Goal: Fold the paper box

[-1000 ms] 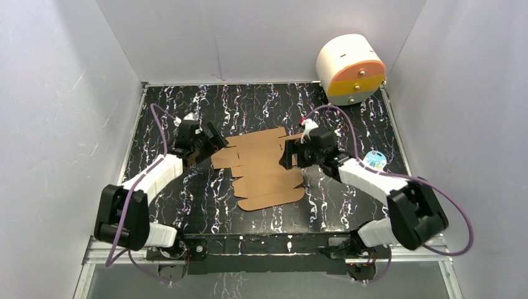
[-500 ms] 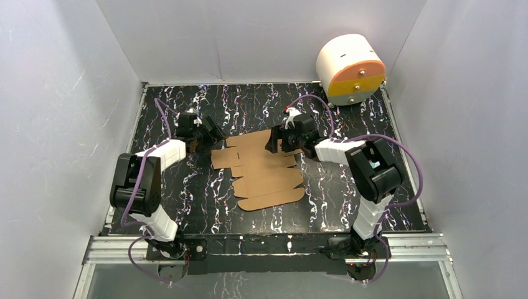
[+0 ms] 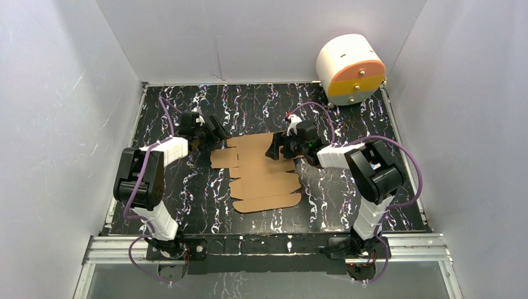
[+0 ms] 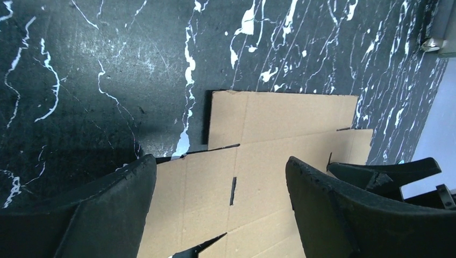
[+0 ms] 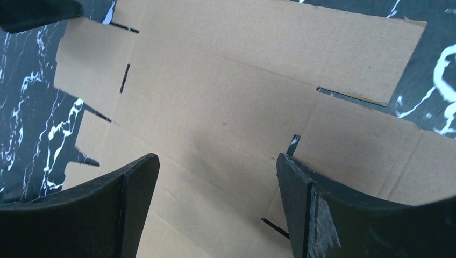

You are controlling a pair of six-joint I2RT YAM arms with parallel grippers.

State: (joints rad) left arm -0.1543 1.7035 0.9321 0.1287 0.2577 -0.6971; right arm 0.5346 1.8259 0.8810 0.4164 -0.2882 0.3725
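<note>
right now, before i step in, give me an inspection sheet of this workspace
surface: black white-veined table
job's things: paper box, not yet folded, a flat brown cardboard sheet with flaps and slots lying mid-table
clutter: white cylinder with an orange-and-yellow face, at the far right corner, apart from the sheet
grippers: left tool open over the sheet's left edge, holding nothing; right tool open over its right part, holding nothing
cables: purple cable loops up by the left wrist, another by the right
surroundings: white walls on three sides; metal rail at the near edge
</note>
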